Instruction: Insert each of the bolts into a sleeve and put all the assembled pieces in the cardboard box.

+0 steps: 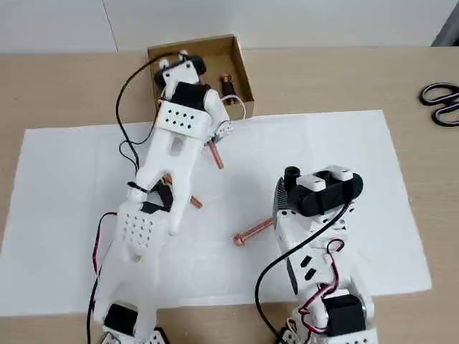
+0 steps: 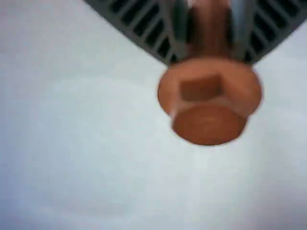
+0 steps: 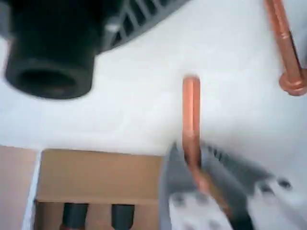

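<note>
My left gripper [image 1: 217, 137] is shut on a copper bolt [image 1: 215, 154] just in front of the cardboard box [image 1: 244, 68]. The bolt's flanged head [image 2: 208, 103] hangs over the white paper, its shank clamped between the grey fingers [image 2: 144, 33]. My right gripper [image 1: 287, 192] is shut on a black sleeve [image 1: 292, 175], whose open bore [image 3: 48, 72] faces the held bolt [image 3: 191, 120] and the left gripper [image 3: 201, 184]. One loose bolt [image 1: 252, 231] lies on the paper between the arms. Another bolt [image 1: 193, 203] sticks out from under the left arm. Assembled pieces [image 1: 227, 86] stand in the box [image 3: 96, 172].
A white paper sheet [image 1: 344, 143] covers the middle of the wooden table. Black scissors [image 1: 441, 104] lie at the far right edge. A loose bolt [image 3: 285, 48] shows beyond the held one in the right wrist view. Cables trail along both arms.
</note>
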You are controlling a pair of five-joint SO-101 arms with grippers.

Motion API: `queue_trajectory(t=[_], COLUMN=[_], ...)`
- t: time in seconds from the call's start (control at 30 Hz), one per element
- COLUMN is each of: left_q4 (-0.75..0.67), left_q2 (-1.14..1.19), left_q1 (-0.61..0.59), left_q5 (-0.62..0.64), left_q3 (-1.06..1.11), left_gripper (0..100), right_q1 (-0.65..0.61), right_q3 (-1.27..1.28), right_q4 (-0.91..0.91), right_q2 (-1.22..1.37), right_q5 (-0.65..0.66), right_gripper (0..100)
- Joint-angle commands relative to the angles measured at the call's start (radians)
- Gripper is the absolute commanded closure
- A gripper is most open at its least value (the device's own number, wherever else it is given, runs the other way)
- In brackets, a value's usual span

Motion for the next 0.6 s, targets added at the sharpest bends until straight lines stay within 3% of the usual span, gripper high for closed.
queue_trajectory(t=[0.0,0.3,0.57], left_q4=[0.021,-0.005,-0.014], left_q2=[-0.27,-0.669,-0.798], left_q1=[0.014,0.011,0.0], left_q5=[-0.015,-0.081,-0.08], left_q3=[0.09,0.515,0.544], left_gripper=[99,99,99], right_q1=[0.001,0.001,-0.05], right_q3=[-0.011,0.012,0.017], right_q4=[-0.051,-0.225,-0.295], right_q2=[-0.013,-0.012,-0.012], right_q5=[-0.008,-0.009,-0.009], right_gripper=[99.4,99.4,99.4])
